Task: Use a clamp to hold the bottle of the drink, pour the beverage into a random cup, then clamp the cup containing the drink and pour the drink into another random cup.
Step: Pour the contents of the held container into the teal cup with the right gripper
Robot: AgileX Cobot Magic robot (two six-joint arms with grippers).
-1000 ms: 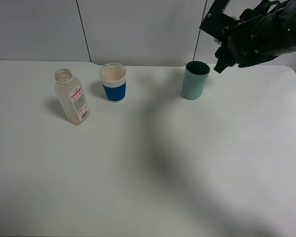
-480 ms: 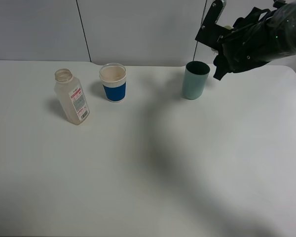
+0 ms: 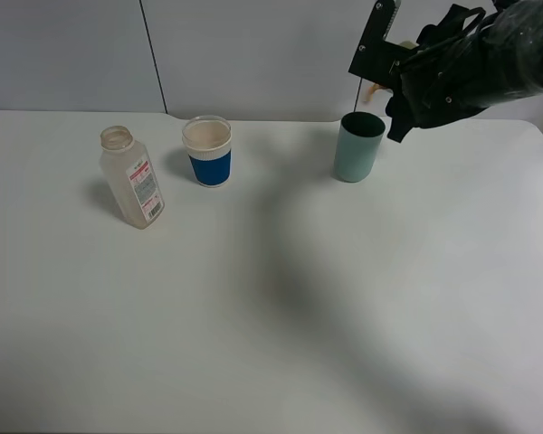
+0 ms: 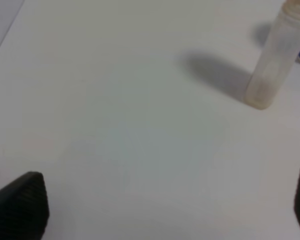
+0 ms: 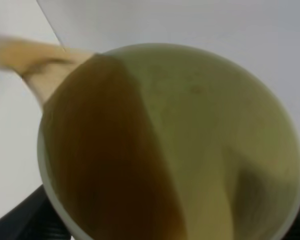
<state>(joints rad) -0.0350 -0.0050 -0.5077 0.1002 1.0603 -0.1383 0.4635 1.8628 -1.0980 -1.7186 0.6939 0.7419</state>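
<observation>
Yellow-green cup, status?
Right end effector shut on yellow-green cup, tilted above teal cup; tea spilling over rim. Left end effector open, idle. Nothing obstructing.

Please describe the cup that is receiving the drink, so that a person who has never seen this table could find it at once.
Look at the white table and follow its far edge to the right. There a teal cup stands alone, below the tilted yellow-green cup held in the right end effector. Unlike the white cup with a blue band, it is plain and dark inside.
</observation>
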